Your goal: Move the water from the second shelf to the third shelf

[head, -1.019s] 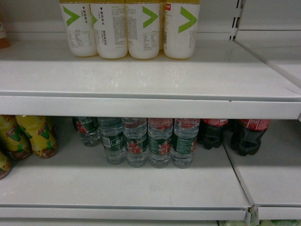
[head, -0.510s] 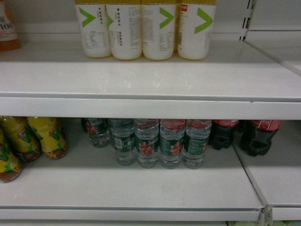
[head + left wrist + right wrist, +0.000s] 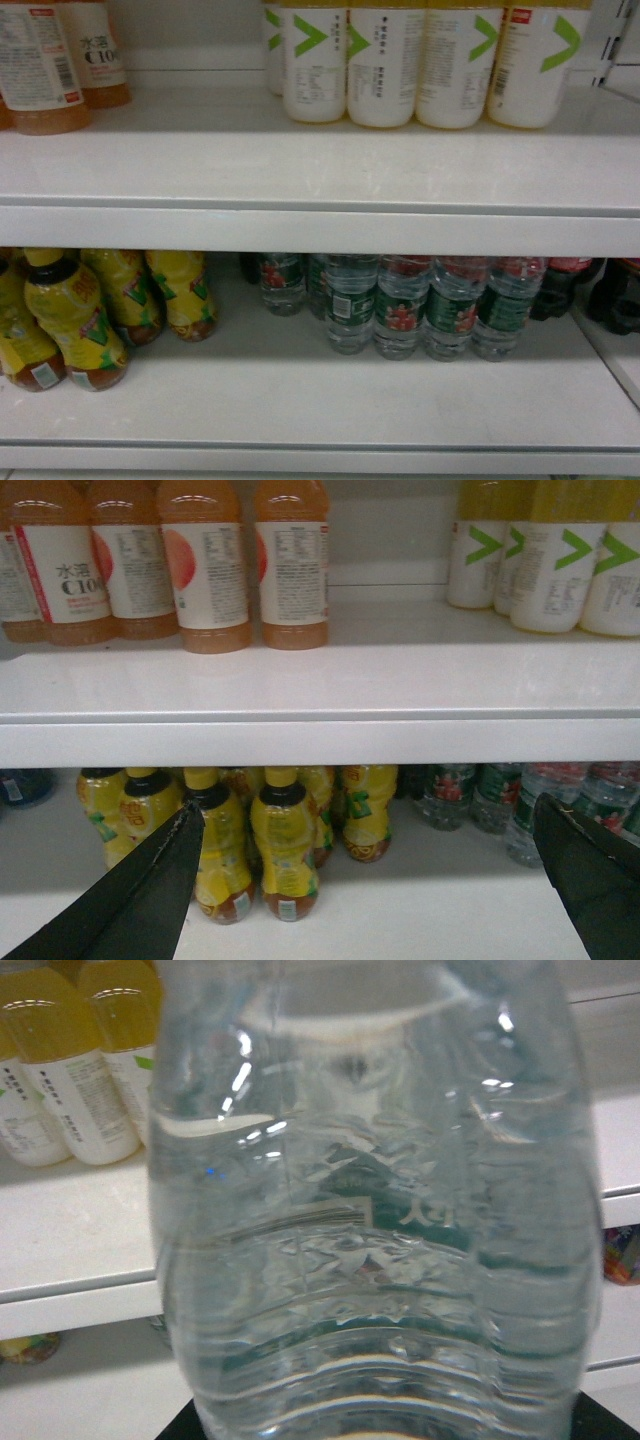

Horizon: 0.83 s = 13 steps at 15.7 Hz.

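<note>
A clear ribbed water bottle [image 3: 370,1220] with a dark green label fills the right wrist view. My right gripper [image 3: 385,1432] is shut on it, and only the black finger edges show at the bottom corners. Behind it lies a white shelf board [image 3: 70,1230]. In the head view several more water bottles [image 3: 400,305] stand in a row on the lower shelf [image 3: 300,400], right of centre; neither gripper shows there. My left gripper [image 3: 365,808] is open wide and holds nothing, in front of the lower shelf.
The upper shelf [image 3: 300,160] carries white-labelled yellow drinks [image 3: 420,60] at the back and orange drinks [image 3: 50,70] at the left. Yellow tea bottles [image 3: 100,310] stand left of the water, and dark cola bottles [image 3: 590,290] right of it.
The head view has slid left along the shelves: all bottles have shifted rightward in frame, and orange drinks and more yellow tea bottles have come into view at the left.
</note>
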{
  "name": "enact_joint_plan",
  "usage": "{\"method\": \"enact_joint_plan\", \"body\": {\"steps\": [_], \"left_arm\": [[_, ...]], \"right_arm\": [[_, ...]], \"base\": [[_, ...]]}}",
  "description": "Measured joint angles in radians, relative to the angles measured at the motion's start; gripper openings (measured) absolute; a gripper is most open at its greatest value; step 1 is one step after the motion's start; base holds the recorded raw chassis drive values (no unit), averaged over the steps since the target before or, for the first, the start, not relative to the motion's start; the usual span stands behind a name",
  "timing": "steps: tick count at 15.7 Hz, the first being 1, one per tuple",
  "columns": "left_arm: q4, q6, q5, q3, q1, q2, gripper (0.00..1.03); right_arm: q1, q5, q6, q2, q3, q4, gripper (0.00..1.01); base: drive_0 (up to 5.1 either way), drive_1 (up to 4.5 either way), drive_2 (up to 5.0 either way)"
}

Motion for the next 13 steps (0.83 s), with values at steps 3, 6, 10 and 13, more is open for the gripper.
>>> {"method": "enact_joint_plan", "body": {"steps": [3, 6, 10, 13], "left_arm": [[0.000, 0.000, -0.001, 0.000, 0.000, 0.000, 0.98], [-0.001, 0.000, 0.000, 0.000, 0.000, 0.000, 0.98], [0.000, 0.000, 0.000, 0.000, 0.000, 0.000, 0.98], [0.000, 0.000, 0.000, 0.000, 0.000, 0.000, 0.98]], "right_arm": [[0.000, 0.000, 0.000, 0.000, 0.000, -0.001, 0.42], [0.000, -0.003, 0.000, 0.000, 0.000, 0.001, 0.42], [0.000, -0.003, 0.000, 0.000, 0.000, -0.001, 0.42], [0.000, -0.004, 0.000, -0.002, 0.000, 0.000, 0.42]], "base": [[-5.0, 2.40, 2.4], [-5.0, 2.40, 2.4], [-5.0, 2.40, 2.4], [-5.0, 2.40, 2.4]]}}
